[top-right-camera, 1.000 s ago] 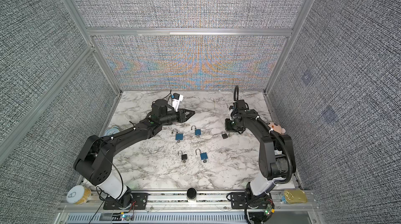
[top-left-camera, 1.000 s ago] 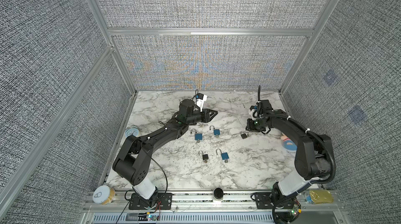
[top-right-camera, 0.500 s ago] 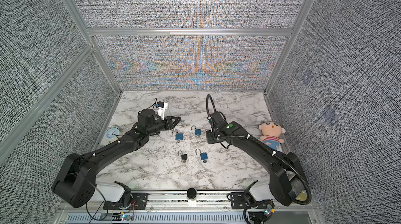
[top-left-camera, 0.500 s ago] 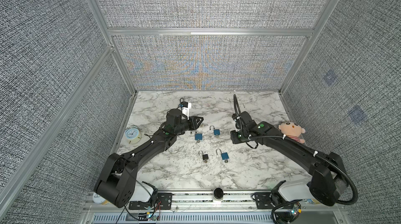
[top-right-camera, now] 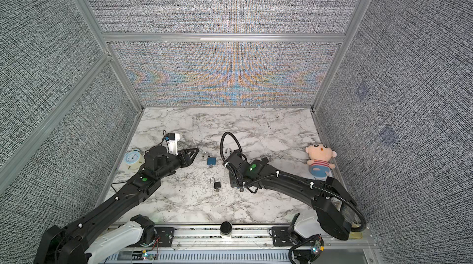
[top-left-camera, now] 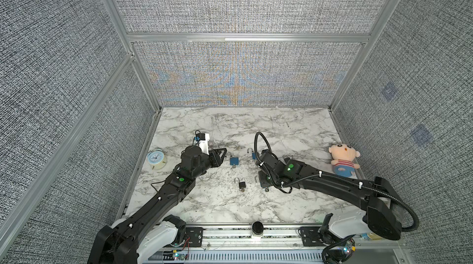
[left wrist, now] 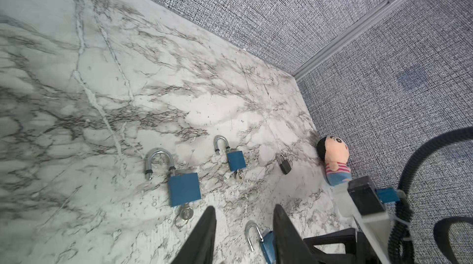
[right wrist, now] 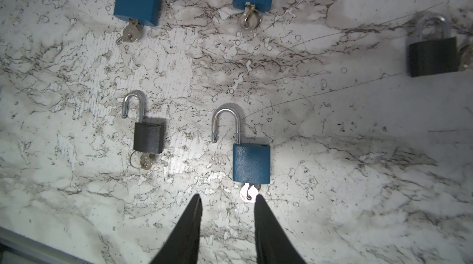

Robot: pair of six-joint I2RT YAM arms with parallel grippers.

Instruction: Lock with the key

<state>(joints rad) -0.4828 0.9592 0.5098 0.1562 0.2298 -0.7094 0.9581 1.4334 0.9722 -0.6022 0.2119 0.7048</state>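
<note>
Swung in closer, left end effector [left wrist: 243, 211] and right end effector [right wrist: 226, 200] hang slightly open, empty. Right one may bump key [right wrist: 248, 192] just ahead, spinning lock [right wrist: 251, 163].

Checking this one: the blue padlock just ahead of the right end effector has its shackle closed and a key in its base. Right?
Not quite. The right wrist view shows the shackle of that blue padlock open, its free end clear of the body. The rest holds: a key sits in its base, just ahead of the right end effector.
</note>
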